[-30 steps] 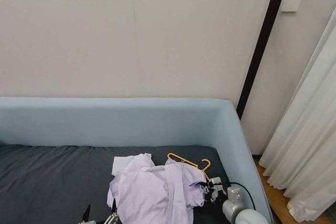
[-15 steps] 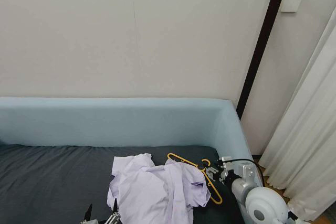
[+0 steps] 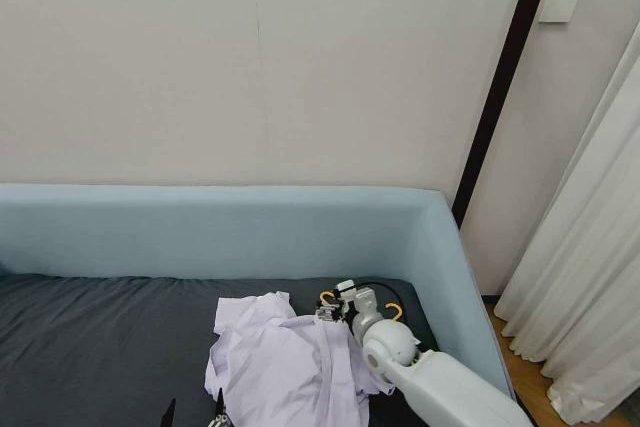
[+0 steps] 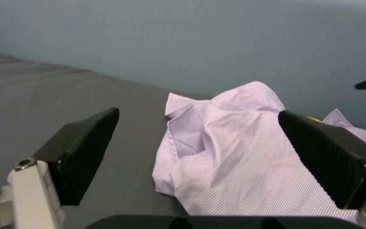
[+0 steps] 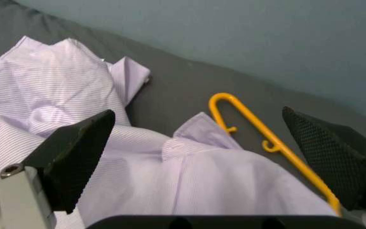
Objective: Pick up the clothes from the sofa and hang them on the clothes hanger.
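Note:
A crumpled lavender striped shirt [image 3: 285,362] lies on the sofa's dark grey seat [image 3: 100,337]. Half under its far edge lies an orange hanger [image 3: 392,309]. My right gripper [image 3: 330,311] hovers over the shirt's far edge beside the hanger. In the right wrist view it [image 5: 202,157] is open, with the shirt [image 5: 62,95] and the hanger [image 5: 266,143] below and nothing held. My left gripper [image 3: 192,412] stays low at the near edge, short of the shirt. The left wrist view shows it [image 4: 202,152] open, facing the shirt [image 4: 234,148].
The light blue backrest [image 3: 220,232] runs behind the seat, and the armrest [image 3: 455,297] closes the right end. Past the armrest are a dark door frame [image 3: 495,97], a white curtain [image 3: 590,277] and wooden floor [image 3: 520,377]. Bare seat lies left of the shirt.
My right arm has swung left and away from me, from the seat's right edge to over the shirt's far edge by the hanger. Shirt and left gripper have not moved.

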Robot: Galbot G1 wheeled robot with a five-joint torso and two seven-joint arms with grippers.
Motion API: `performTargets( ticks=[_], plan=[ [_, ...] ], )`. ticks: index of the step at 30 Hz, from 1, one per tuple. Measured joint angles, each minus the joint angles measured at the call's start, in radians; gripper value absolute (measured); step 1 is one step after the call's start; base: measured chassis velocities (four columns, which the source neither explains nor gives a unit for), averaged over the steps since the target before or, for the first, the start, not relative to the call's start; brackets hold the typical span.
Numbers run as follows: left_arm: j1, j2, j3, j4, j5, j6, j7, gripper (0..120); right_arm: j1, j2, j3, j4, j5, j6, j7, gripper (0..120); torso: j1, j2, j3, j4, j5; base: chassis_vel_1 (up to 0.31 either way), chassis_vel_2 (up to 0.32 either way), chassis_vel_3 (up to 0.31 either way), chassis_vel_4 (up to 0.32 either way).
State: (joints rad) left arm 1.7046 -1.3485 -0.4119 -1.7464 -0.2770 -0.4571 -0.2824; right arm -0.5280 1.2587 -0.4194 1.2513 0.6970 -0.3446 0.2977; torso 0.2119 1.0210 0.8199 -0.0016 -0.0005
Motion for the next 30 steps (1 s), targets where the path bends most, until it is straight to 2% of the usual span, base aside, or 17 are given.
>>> performTargets(
  ticks=[4,5,8,16,20,22,25,26,30],
  plan=[
    [-0.004,0.000,-0.001,0.012,0.000,-0.004,0.000,99,0.022,0.089,-0.004,-0.168,-0.040,0.057,-0.050,100,0.000,0.000,0.000,0.0006,-0.0001,0.000,0.000,0.000,0.000],
    [-0.004,0.000,-0.001,0.012,0.000,-0.004,0.000,99,0.022,0.089,-0.004,-0.168,-0.040,0.057,-0.050,100,0.000,0.000,0.000,0.0006,-0.0001,0.000,0.000,0.000,0.000],
    [-0.005,-0.001,-0.001,0.023,0.000,-0.008,0.000,99,0.050,0.154,-0.019,-0.331,-0.101,0.123,-0.130,100,0.000,0.000,0.000,0.0002,0.0000,0.000,0.000,0.000,0.000],
    [-0.006,-0.008,-0.003,0.034,0.000,-0.014,0.000,99,0.062,0.197,-0.053,-0.421,-0.177,0.152,-0.168,98,0.000,0.000,0.000,0.0006,0.0002,0.000,0.000,0.000,0.000],
    [-0.010,-0.011,-0.002,0.036,-0.001,-0.016,0.001,99,0.056,0.197,-0.061,-0.440,-0.223,0.162,-0.172,81,0.000,0.000,0.000,0.0004,0.0003,0.000,0.000,0.000,0.000],
    [-0.011,-0.011,-0.002,0.037,-0.001,-0.016,0.001,99,0.056,0.195,-0.061,-0.442,-0.228,0.162,-0.172,78,0.000,0.000,0.000,0.0004,0.0003,0.000,0.000,0.000,0.000],
    [-0.013,-0.011,-0.001,0.037,-0.002,-0.018,0.002,99,0.055,0.192,-0.060,-0.452,-0.236,0.159,-0.172,63,0.000,0.000,0.000,0.0004,0.0003,0.000,0.000,0.000,0.000],
    [-0.013,-0.011,-0.001,0.037,-0.002,-0.018,0.002,99,0.055,0.192,-0.060,-0.452,-0.236,0.159,-0.172,63,0.000,0.000,0.000,0.0004,0.0003,0.000,0.000,0.000,0.000],
    [-0.014,-0.011,-0.001,0.039,-0.003,-0.019,0.003,99,0.056,0.192,-0.057,-0.471,-0.247,0.146,-0.174,44,0.000,0.000,0.000,0.0004,0.0003,0.000,0.000,0.000,0.000]
  ],
)
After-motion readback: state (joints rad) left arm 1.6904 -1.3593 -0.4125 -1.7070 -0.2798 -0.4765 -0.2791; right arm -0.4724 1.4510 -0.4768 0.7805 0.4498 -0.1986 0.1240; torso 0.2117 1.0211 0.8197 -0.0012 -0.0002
